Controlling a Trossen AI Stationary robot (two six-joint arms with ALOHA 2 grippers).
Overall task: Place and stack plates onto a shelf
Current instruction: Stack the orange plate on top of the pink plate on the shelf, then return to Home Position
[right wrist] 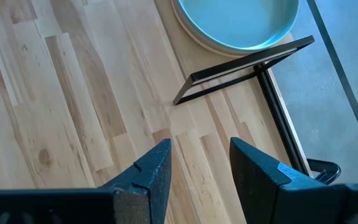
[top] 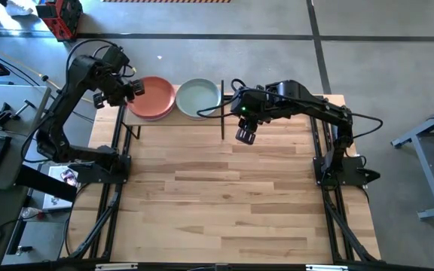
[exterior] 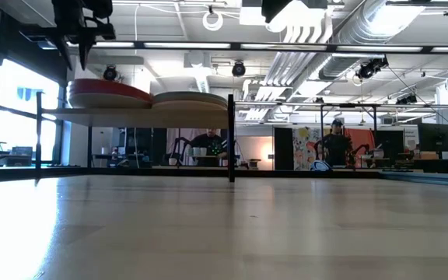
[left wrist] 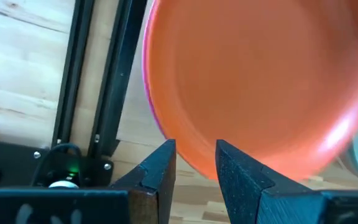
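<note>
The shelf (top: 178, 115) stands at the table's far edge and carries two stacks of plates. The left stack (top: 155, 98) is topped by an orange plate (left wrist: 253, 81), with a magenta rim (left wrist: 149, 93) showing under it. The right stack (top: 200, 98) is topped by a pale green plate (right wrist: 238, 18) on a cream one. My left gripper (left wrist: 194, 163) is open and hovers just above the left stack's left rim; the low view shows it (exterior: 82, 58) clear of the plates. My right gripper (top: 246, 135) is open over the tabletop, right of the shelf and nearer than it.
The shelf's black frame leg (top: 222, 113) stands between my right gripper and the stacks. The slatted wooden tabletop (top: 224, 196) stretches toward the near edge. Beyond the table, people (exterior: 208, 144) sit at desks in the room.
</note>
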